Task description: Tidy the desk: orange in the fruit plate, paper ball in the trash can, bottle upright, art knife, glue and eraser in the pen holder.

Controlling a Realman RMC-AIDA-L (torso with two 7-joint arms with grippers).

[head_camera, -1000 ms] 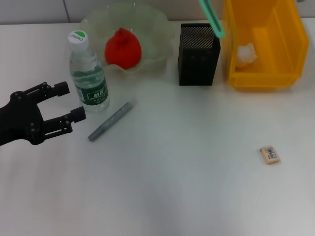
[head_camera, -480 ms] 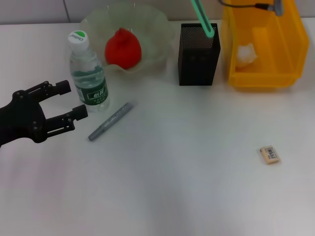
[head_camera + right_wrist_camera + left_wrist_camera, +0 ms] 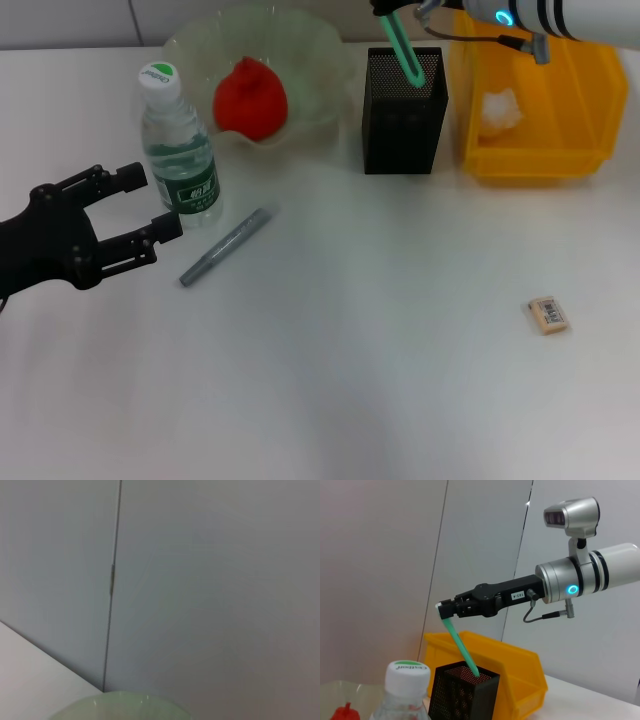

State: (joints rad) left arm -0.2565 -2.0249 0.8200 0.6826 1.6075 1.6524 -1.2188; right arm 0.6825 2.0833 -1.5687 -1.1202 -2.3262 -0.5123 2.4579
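My right gripper (image 3: 388, 8) (image 3: 441, 609) is shut on the top of a slim green glue pen (image 3: 404, 48) (image 3: 461, 647). The pen is tilted, with its lower end inside the black mesh pen holder (image 3: 404, 112) (image 3: 462, 694). My left gripper (image 3: 150, 205) is open and empty, just left of the upright bottle (image 3: 180, 150). A grey art knife (image 3: 227, 246) lies on the table beside the bottle. The orange (image 3: 250, 97) sits in the clear fruit plate (image 3: 195, 45). The eraser (image 3: 549, 314) lies at the right. The paper ball (image 3: 501, 108) is in the yellow trash bin (image 3: 540, 160).
The white table (image 3: 380, 350) runs from the art knife to the eraser. The bin stands right beside the pen holder, and the plate is on the holder's other side. The right wrist view shows only a wall, the plate's rim (image 3: 120, 705) and a corner of the table.
My right arm has come into the head view and carried the green pen left and down, so its tip now sits inside the pen holder. My left gripper has edged slightly toward the bottle.
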